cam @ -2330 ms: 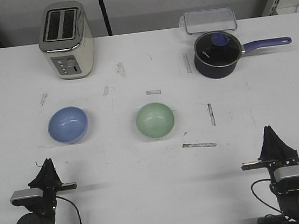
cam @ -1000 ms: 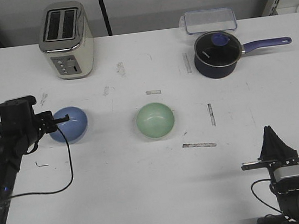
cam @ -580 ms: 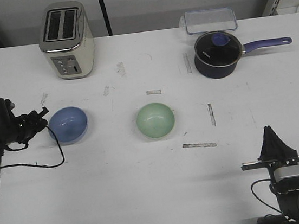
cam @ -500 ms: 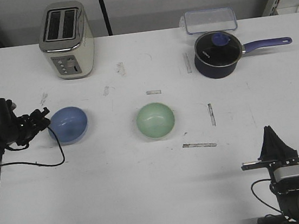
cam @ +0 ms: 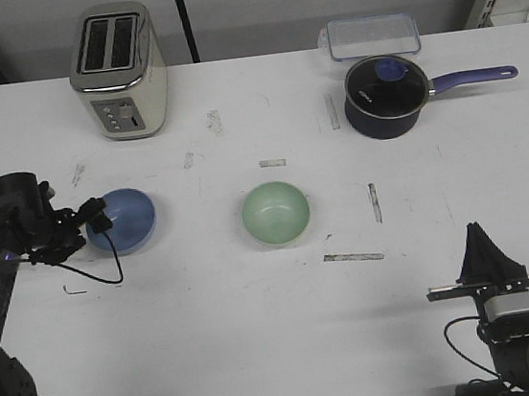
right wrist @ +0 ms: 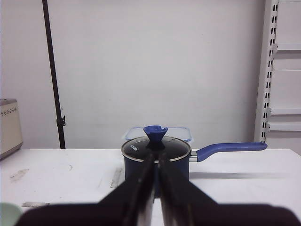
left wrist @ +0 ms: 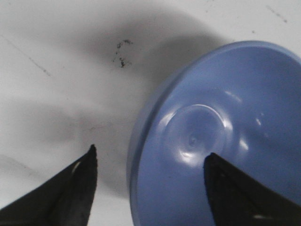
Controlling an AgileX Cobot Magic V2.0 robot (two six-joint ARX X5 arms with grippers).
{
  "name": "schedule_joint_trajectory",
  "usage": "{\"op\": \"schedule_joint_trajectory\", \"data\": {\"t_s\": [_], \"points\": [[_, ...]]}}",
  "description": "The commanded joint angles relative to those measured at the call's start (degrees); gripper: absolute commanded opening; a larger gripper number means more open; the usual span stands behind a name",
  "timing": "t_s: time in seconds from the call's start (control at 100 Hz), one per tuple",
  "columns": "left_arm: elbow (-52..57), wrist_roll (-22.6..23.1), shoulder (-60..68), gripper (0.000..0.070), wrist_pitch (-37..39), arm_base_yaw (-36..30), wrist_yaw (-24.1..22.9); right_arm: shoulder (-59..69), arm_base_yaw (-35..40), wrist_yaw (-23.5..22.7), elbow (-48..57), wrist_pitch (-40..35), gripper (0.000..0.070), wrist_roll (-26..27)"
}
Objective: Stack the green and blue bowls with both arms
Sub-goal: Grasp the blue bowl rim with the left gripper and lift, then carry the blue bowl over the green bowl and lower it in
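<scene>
The periwinkle blue bowl (cam: 127, 220) sits upright on the white table at the left. The mint green bowl (cam: 275, 213) sits upright in the middle, apart from it. My left gripper (cam: 97, 221) is open at the blue bowl's left rim. In the left wrist view the gripper (left wrist: 150, 151) straddles the rim of the blue bowl (left wrist: 211, 136), one finger (left wrist: 235, 193) over the inside and one (left wrist: 75, 188) outside over the table. My right gripper (cam: 479, 228) is shut and empty at the front right, pointing away over the table, and shows in the right wrist view (right wrist: 155, 155).
A cream toaster (cam: 117, 71) stands at the back left. A dark navy saucepan (cam: 385, 96) with a glass lid and purple handle stands at the back right, with a clear lidded box (cam: 371, 36) behind it. Grey tape marks (cam: 353, 257) lie on the table.
My left arm rose from its rest, swung out left, then came in to the blue bowl's left rim, jaws open around it. The bowls and the right arm have not moved.
</scene>
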Motion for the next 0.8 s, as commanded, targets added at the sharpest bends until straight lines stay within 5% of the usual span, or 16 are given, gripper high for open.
{"op": "schedule_joint_trajectory", "data": {"t_s": [0.0, 0.11, 0.57, 0.79], "points": [[1.20, 0.79, 2.23, 0.0203, 0.00, -0.20, -0.15, -0.11, 0.04, 0.04, 0.09, 0.59, 0.0007, -0.24], [1.22, 0.76, 3.56, 0.0001, -0.11, -1.05, -0.13, -0.11, 0.04, 0.04, 0.09, 0.59, 0.0007, -0.22], [2.93, -2.67, -2.05, 0.0001, -1.73, -2.47, 2.10, -0.11, 0.04, 0.02, 0.09, 0.57, 0.0007, -0.24], [11.26, -4.35, -2.78, 0.0001, -6.58, -9.29, 2.03, -0.11, 0.04, 0.04, 0.09, 0.59, 0.0007, -0.22]]}}
